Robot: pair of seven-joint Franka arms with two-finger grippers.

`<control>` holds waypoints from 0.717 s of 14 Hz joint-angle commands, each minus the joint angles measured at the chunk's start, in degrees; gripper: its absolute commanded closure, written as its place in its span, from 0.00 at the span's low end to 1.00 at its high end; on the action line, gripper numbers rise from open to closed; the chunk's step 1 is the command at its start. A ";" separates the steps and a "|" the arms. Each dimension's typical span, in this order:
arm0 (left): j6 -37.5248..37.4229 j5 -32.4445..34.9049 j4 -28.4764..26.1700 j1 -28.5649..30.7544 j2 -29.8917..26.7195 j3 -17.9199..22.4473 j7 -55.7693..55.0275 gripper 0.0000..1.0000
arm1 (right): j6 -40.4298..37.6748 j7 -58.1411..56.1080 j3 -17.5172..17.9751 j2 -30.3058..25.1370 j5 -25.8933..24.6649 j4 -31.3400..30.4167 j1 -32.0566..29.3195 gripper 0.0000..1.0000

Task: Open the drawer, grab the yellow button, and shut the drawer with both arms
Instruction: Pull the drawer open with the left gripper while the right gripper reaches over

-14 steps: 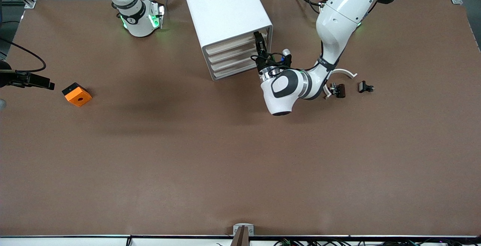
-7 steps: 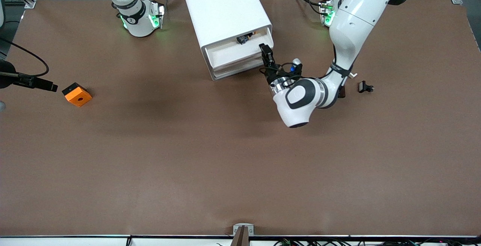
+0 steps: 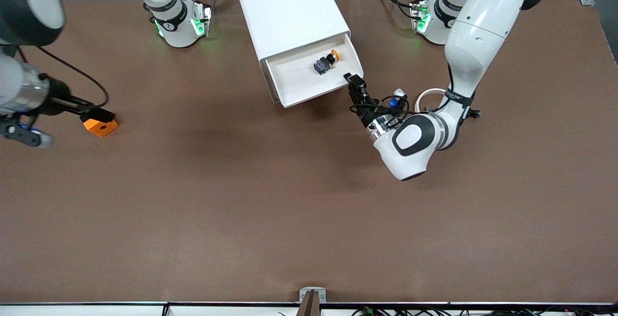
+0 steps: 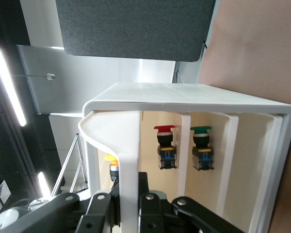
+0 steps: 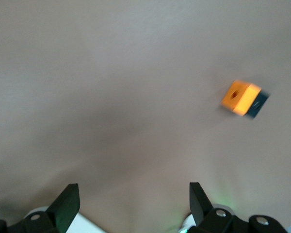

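Drawer: the shallow white tray-like drawer [image 3: 309, 75] with its pale beige front edge is the top one of the white boxy cabinet [image 3: 285, 9] and stands pulled well out toward the front camera.

Button: the tiny push-button with a round orange cap and black-and-blue body [image 3: 326, 62] lies on its side on the drawer floor, near the corner toward the left arm's end of the table.

Left gripper: the black two-finger left gripper [image 3: 356, 84] is at the drawer's front corner; in the left wrist view its fingers [image 4: 146, 199] are clamped on the drawer's front lip [image 4: 121, 165].

Lower drawers: through the wrist view, a red-capped button [image 4: 165, 145] and a green-capped button [image 4: 202, 145] show in the cabinet below.

Right gripper: the black right gripper [image 3: 99, 114] hangs spread wide over the orange square block with a black hole [image 3: 100, 126], holding nothing; its fingertips [image 5: 68, 200] frame bare brown table [image 3: 241, 200].

Other parts: a white ring [image 3: 429, 95] lies by the left arm's wrist.
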 commanded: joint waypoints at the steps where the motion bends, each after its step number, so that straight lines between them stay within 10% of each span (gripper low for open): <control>1: -0.67 -1.17 3.57 2.72 -0.07 -0.26 -1.43 1.00 | -0.57 11.29 -0.40 -0.65 3.97 1.26 5.23 0.00; 10: -0.67 -1.17 5.86 6.51 0.98 2.20 -0.99 0.95 | 6.44 49.08 -0.49 -0.39 7.84 4.60 26.50 0.00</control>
